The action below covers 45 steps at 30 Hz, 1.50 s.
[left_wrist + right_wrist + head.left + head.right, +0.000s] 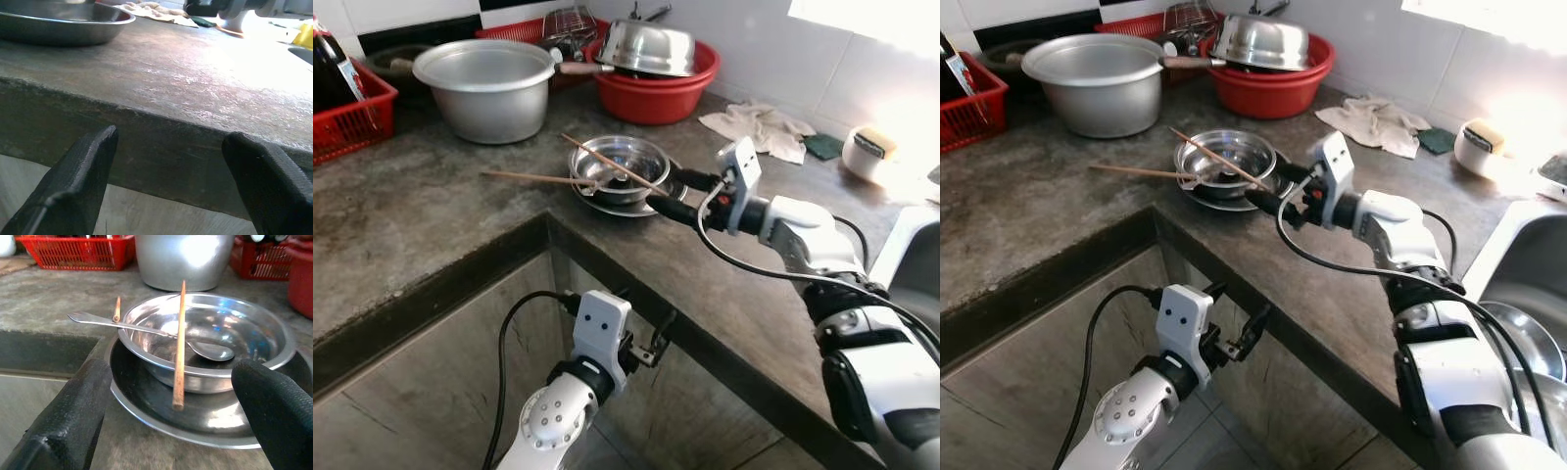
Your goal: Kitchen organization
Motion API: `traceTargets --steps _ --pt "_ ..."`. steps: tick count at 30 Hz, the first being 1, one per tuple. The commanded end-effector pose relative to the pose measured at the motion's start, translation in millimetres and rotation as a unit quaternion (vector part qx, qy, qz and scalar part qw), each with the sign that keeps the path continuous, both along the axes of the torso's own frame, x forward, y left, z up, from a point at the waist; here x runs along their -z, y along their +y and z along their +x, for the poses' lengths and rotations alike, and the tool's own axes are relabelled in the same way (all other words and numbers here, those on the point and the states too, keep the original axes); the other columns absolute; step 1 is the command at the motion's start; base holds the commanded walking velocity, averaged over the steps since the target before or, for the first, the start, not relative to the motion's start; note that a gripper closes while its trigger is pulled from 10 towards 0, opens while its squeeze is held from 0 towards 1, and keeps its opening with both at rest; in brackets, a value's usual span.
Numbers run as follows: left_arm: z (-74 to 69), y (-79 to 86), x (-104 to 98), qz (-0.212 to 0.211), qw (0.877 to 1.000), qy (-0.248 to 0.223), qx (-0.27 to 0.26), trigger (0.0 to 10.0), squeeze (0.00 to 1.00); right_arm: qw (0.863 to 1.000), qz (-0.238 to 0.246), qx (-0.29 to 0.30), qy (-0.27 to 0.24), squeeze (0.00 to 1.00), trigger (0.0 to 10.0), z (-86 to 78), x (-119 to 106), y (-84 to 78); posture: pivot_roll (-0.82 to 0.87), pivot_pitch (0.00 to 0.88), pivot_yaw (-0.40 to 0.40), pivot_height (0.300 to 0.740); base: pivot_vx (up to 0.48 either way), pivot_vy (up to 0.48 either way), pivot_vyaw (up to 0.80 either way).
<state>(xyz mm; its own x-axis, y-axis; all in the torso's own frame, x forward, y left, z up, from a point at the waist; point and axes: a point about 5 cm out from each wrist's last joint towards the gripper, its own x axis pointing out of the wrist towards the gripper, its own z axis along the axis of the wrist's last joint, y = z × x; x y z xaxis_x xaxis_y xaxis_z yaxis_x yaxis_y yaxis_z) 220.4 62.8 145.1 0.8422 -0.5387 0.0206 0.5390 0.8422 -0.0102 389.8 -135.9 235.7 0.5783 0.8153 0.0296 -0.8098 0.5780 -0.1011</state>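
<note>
Two levels make up the scene: a dark stone countertop (431,211) that turns a corner, and the cabinet front below it. At the back of the counter a large aluminium pot (487,86) is seen beside a red basin (656,93) holding an upturned steel bowl (648,46), with a red basket (347,117) at the far left and a crumpled cloth (756,129) toward the right wall. Near the corner, a steel bowl (205,340) is stacked in a shallow steel plate (195,418). A spoon (146,329) is laid in the bowl with its handle over the rim. One chopstick (180,345) is propped across the bowl's rim, its near tip sticking out above the plate, and a second chopstick (533,177) is laid from the rim out onto the counter toward the robot's left. The right gripper (674,194) is held just beside the plate's right edge, fingers spread apart and empty, and the stack is framed between them in the right wrist view. The propped chopstick's long axis is judged to run roughly toward that gripper, so its near tip is the closest thing to be taken. The left gripper (653,345) is parked below the counter edge, also spread and holding nothing, so the right arm is clearly the nearer.
</note>
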Motion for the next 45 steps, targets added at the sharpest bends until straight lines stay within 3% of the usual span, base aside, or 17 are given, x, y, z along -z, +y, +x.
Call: traceTargets --steps 1,13,14,16,18,25,26,27,28,29,45 --pt "-3.7 -1.4 -1.9 -0.003 1.0 0.002 0.002 10.0 0.0 1.0 -0.009 0.005 -0.009 0.0 10.0 2.4 -4.4 0.1 0.11 0.173 -0.108 0.74 0.0 0.0 0.0" --pt "-6.2 -1.3 -2.4 -0.005 1.0 0.007 -0.002 10.0 0.0 1.0 -0.016 0.011 -0.007 0.0 10.0 7.2 -3.2 4.8 0.11 0.182 -0.113 0.74 0.0 0.0 0.0" --pt "-6.3 -1.4 -2.3 -0.005 1.0 0.007 -0.002 10.0 0.0 1.0 -0.019 0.014 -0.007 0.0 9.2 7.6 -2.5 4.7 0.11 0.182 -0.113 0.74 0.0 0.0 0.0" --pt "-6.3 -1.5 -2.3 -0.005 1.0 0.008 -0.001 10.0 0.0 1.0 -0.021 0.016 -0.007 0.0 9.2 8.1 -2.0 4.6 0.11 0.182 -0.113 0.74 0.0 0.0 0.0" --pt "-6.2 -1.6 -2.3 -0.004 1.0 0.008 -0.002 10.0 0.0 1.0 -0.021 0.019 -0.003 0.0 0.0 9.1 -1.0 4.9 0.11 0.182 -0.112 0.74 0.0 0.0 0.0" --pt "-6.3 -1.5 -2.3 -0.004 1.0 0.01 -0.003 10.0 0.0 1.0 -0.021 0.017 -0.004 0.0 0.0 10.0 -2.4 6.1 0.11 0.184 -0.111 0.74 0.0 0.0 0.0" --pt "-6.2 -1.6 -2.1 -0.003 1.0 0.01 -0.003 10.0 0.0 1.0 -0.02 0.016 -0.005 0.0 2.0 10.1 -3.1 6.4 0.1 0.182 -0.11 0.74 0.0 0.0 0.0" --pt "-6.2 -1.6 -2.1 -0.003 1.0 0.01 -0.003 10.0 0.0 1.0 -0.02 0.016 -0.005 0.0 2.0 10.1 -3.1 6.4 0.1 0.182 -0.11 0.74 0.0 0.0 0.0" --pt "-6.2 -1.6 -1.9 -0.003 1.0 0.011 -0.003 10.0 0.0 1.0 -0.02 0.015 -0.005 0.0 2.9 10.2 -3.4 6.6 0.1 0.182 -0.11 0.74 0.0 0.0 0.0" --pt "-6.0 -1.6 -1.7 -0.003 1.0 0.012 -0.003 10.0 0.0 1.0 -0.024 0.014 -0.008 0.0 10.0 10.5 -4.0 6.9 0.1 0.184 -0.111 0.74 0.0 0.0 0.0" --pt "-4.9 -0.9 0.2 0.0 1.0 0.015 -0.005 10.0 0.0 1.0 -0.026 0.015 -0.008 0.0 10.0 11.0 -3.5 6.4 0.11 0.174 -0.107 0.74 0.0 0.0 0.0"
